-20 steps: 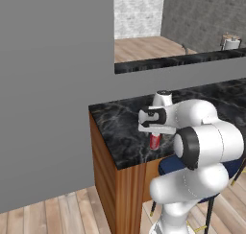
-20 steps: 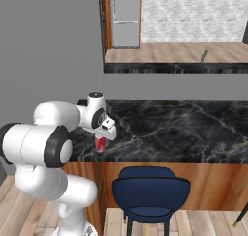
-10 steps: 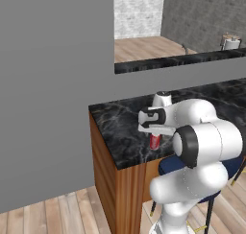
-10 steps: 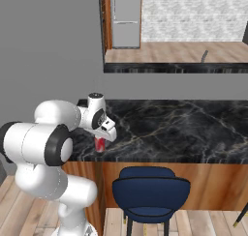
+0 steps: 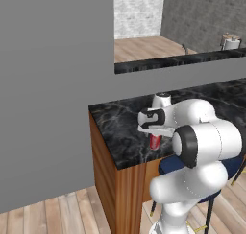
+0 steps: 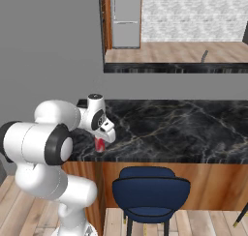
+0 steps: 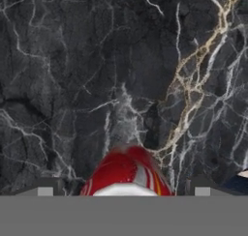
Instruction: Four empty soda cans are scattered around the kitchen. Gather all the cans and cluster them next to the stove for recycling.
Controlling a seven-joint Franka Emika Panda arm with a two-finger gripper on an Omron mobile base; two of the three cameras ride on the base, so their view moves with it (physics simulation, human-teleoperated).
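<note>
A red soda can (image 5: 154, 141) stands upright on the black marbled counter (image 5: 120, 132), close to its front edge. My gripper (image 5: 154, 136) points straight down over it, with the fingers reaching down on either side of the can (image 6: 100, 145). In the hand view the can's red body and silver top (image 7: 127, 174) sit between the two fingertips (image 7: 46, 189), with a gap on each side. My gripper (image 7: 124, 190) is open and touches nothing. The stove is out of view.
A blue stool (image 6: 150, 191) stands under the counter's front edge (image 6: 169, 160), just right of the arm. A grey wall (image 5: 53, 84) rises left of the counter. Behind it lies a second counter (image 6: 184, 68) with a tap (image 6: 205, 56).
</note>
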